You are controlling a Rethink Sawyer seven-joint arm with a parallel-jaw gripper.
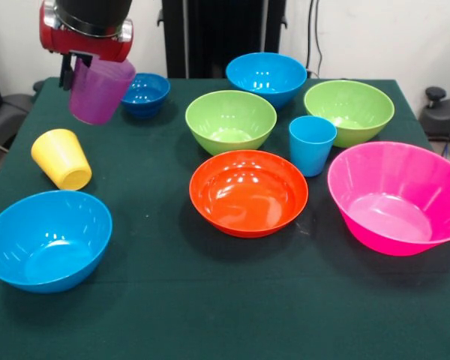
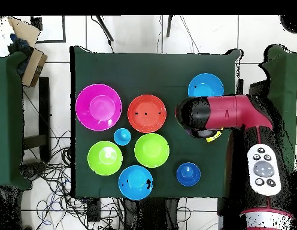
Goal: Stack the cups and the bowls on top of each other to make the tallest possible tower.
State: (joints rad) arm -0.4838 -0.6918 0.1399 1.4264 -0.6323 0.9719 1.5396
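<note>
Front edge of the dark green cloth table (image 1: 210,315): glossy light blue plastic bowl (image 1: 46,240) at the picture's left, large glossy pink plastic bowl (image 1: 397,196) at the right, both upright. Between them, a bit further back, glossy orange plastic bowl (image 1: 248,192). Small yellow plastic tumbler (image 1: 61,158) is tipped over behind the near blue bowl, just apart from it. Small light blue plastic tumbler (image 1: 311,145) stands upright between the orange and pink bowls. Next row back: two lime green plastic bowls, one (image 1: 230,121) mid-table, the other (image 1: 349,112) to the right, blue tumbler just in front of the gap. Far row: second light blue bowl (image 1: 266,78) and small dark blue plastic bowl (image 1: 145,94). Red and black arm's hand (image 1: 76,71) is closed on the rim of the translucent ribbed purple tumbler (image 1: 99,91), held tilted in the air above the table, beside the dark blue bowl (overhead view hides the tumbler under the arm (image 2: 226,114)). Nothing stacked yet.
</note>
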